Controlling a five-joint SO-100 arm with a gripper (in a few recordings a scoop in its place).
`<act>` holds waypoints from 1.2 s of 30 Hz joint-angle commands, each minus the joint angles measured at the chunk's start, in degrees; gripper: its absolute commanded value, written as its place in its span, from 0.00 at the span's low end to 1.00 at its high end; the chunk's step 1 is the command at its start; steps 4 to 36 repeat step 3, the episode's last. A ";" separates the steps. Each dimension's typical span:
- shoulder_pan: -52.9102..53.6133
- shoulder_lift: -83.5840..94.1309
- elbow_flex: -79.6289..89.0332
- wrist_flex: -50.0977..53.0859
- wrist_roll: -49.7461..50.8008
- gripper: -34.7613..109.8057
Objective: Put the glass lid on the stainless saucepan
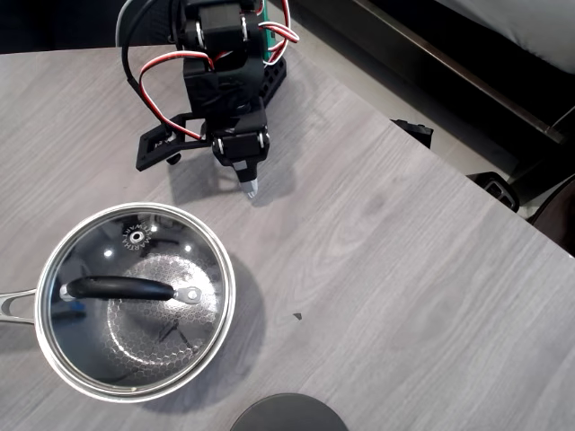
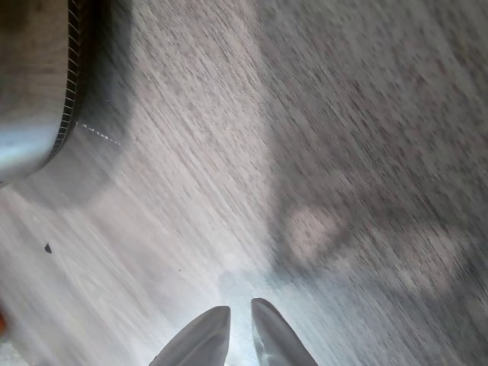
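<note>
Table: a grey wood-grain top (image 1: 377,269) fills most of the overhead view, with a strip of floor and dark furniture past its far right edge.
Arm: a black arm (image 1: 220,72) with red and white wires stands at the top of the overhead view, bent down toward the table.
Gripper: the gripper (image 1: 251,187) points down at bare table, its pale tips pressed nearly together with nothing between them; in the wrist view the two fingers (image 2: 204,335) show just a thin slit.
Lid: the glass lid (image 1: 144,242) sits flat on the saucepan, its black handle (image 1: 121,288) lying across the middle.
Saucepan: the saucepan (image 1: 54,359) stands at the lower left of the overhead view, handle sticking off the left edge, honeycomb bottom visible through the glass.
Lid to gripper: the covered pan lies near the gripper, below and left of it, not touching; in the wrist view its steel wall (image 2: 30,84) fills the upper left corner.
Disc: a dark round disc (image 1: 287,415) peeks in at the bottom edge.
</note>
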 commanded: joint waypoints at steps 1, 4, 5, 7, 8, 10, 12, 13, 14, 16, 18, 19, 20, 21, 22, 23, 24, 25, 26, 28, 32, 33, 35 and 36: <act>0.26 1.85 0.53 0.26 0.00 0.24; 0.26 1.85 0.53 0.26 0.00 0.24; 0.26 1.85 0.53 0.26 0.00 0.24; 0.26 1.85 0.53 0.26 0.00 0.24; 0.26 1.85 0.53 0.26 0.00 0.24; 0.26 1.85 0.53 0.26 0.00 0.24; 0.26 1.85 0.53 0.26 0.00 0.24; 0.26 1.85 0.53 0.26 0.00 0.24; 0.26 1.85 0.53 0.26 0.00 0.24; 0.26 1.85 0.53 0.26 0.00 0.24; 0.26 1.85 0.53 0.26 0.00 0.24; 0.26 1.85 0.53 0.26 0.00 0.24; 0.26 1.85 0.53 0.26 0.00 0.24; 0.26 1.85 0.53 0.26 0.00 0.24; 0.26 1.85 0.53 0.26 0.00 0.24; 0.26 1.85 0.53 0.26 0.00 0.24; 0.26 1.85 0.53 0.26 0.00 0.24; 0.26 1.85 0.53 0.26 0.00 0.24; 0.26 1.85 0.53 0.26 0.00 0.24; 0.26 1.85 0.53 0.26 0.00 0.24; 0.26 1.85 0.53 0.26 0.00 0.24; 0.26 1.85 0.53 0.26 0.00 0.24; 0.26 1.85 0.53 0.26 0.00 0.24; 0.26 1.85 0.53 0.26 0.00 0.24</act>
